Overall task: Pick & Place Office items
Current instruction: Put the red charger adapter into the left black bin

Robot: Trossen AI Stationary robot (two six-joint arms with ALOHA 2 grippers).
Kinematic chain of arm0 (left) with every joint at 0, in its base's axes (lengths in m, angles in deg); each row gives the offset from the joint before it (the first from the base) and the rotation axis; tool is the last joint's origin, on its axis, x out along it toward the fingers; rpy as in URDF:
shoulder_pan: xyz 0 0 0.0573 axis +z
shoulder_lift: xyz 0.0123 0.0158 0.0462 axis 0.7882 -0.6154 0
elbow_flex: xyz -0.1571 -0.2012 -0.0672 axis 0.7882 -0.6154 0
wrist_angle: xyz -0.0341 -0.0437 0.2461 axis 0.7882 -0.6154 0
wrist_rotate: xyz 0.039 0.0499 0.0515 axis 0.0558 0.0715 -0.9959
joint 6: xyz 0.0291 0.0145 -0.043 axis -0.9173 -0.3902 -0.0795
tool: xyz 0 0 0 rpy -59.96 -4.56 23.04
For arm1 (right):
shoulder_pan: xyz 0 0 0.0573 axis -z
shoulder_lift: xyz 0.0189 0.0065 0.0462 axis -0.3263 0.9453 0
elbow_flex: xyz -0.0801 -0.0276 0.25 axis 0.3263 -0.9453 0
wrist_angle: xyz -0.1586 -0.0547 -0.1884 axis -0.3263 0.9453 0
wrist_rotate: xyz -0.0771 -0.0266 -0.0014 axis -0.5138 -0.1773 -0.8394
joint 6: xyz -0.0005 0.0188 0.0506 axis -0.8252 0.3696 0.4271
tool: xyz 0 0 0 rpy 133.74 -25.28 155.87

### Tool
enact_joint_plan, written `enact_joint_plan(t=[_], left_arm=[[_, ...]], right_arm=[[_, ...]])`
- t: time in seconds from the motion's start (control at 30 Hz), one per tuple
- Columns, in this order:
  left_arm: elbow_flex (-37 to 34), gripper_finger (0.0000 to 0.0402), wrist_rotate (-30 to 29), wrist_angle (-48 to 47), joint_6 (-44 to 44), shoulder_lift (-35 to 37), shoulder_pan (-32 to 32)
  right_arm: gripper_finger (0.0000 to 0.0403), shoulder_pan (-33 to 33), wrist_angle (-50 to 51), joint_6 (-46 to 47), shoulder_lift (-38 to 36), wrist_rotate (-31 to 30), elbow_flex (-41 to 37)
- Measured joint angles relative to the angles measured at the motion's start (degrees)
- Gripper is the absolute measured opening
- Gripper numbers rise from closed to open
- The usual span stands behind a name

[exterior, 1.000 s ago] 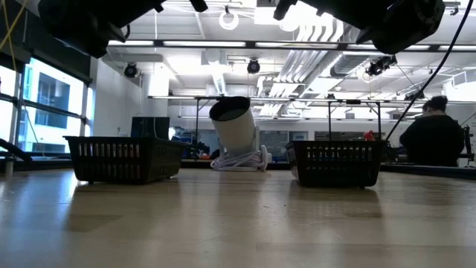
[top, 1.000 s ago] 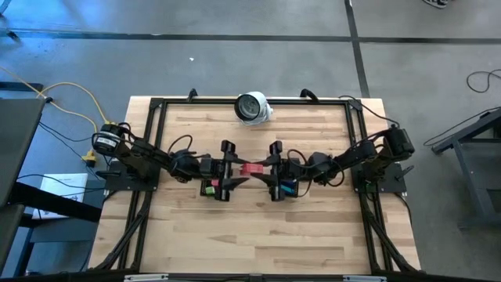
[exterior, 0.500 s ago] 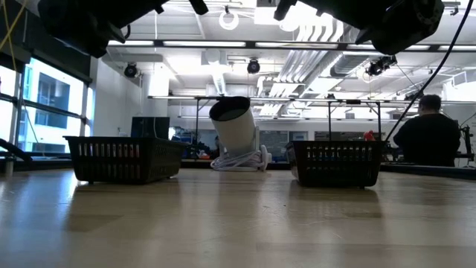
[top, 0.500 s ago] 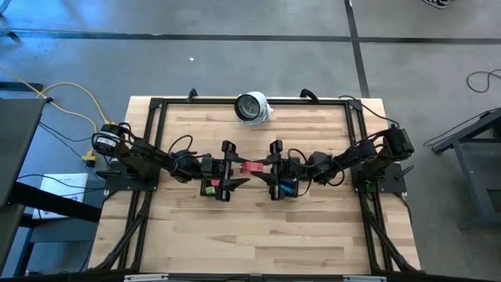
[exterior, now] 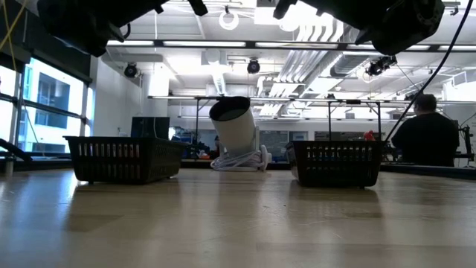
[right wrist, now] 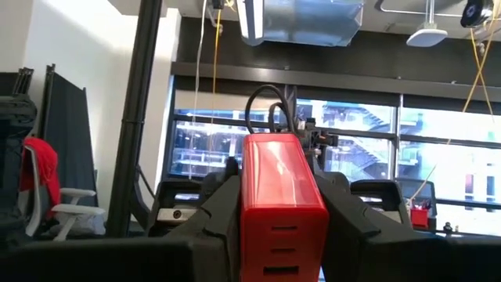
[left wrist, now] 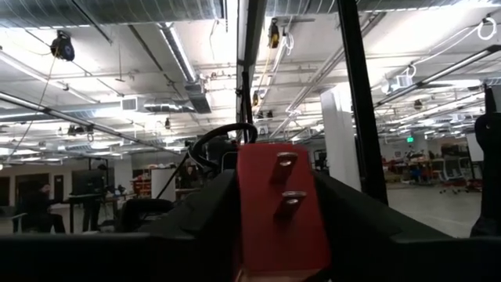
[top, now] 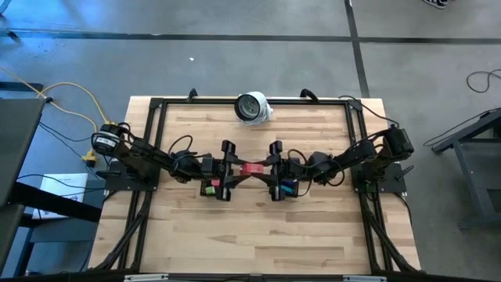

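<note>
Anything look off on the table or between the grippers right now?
One oddity: the red piece hangs above mid-table, gripped at opposite ends by the left gripper and right gripper together. The white round object at the far edge lies tilted on its coiled cable. Both black mesh trays stand level; nothing spilled.

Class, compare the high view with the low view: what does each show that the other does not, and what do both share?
Only the high view shows the left gripper and right gripper meeting mid-table with a red item between them, both gripping it.

Only the low view shows two black mesh trays unobstructed and a person in the room behind.

Both show the white round object and the wooden table.
</note>
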Motion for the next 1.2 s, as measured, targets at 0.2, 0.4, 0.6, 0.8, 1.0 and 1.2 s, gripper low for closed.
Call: enact_joint_plan(t=[0.2,0.4,0.6,0.8,1.0,1.2], left_arm=[[-0.02,0.0117,-0.59,-0.03,-0.08,0.02,0.03],[-0.02,0.0117,-1.62,-0.59,-0.43,0.04,0.01],[-0.03,0.0117,-2.57,-0.82,-1.5,0.0,-0.01],[-0.13,0.0117,-3.88,-0.93,-4.0,-0.04,-0.24],[-0.42,0.0117,-10.45,-6.44,-10.22,-0.19,-2.74],[-0.28,0.0117,-17.77,-15.25,-16.08,5.3,-6.56]], right_arm=[[0.0105,0.02,-0.38,-0.24,0.02,-0.22,0.0],[0.0105,0.02,-0.45,-0.39,0.02,-0.07,0.0],[0.0147,0.02,-0.08,0.1,0.02,0.24,0.0],[0.0268,-0.04,0.9,3.87,0.02,-2.11,0.02],[0.0331,-0.09,1.28,2.49,-0.19,-7.1,0.33],[0.0344,-0.6,4.38,-2.24,-2.92,-12.58,0.3]])
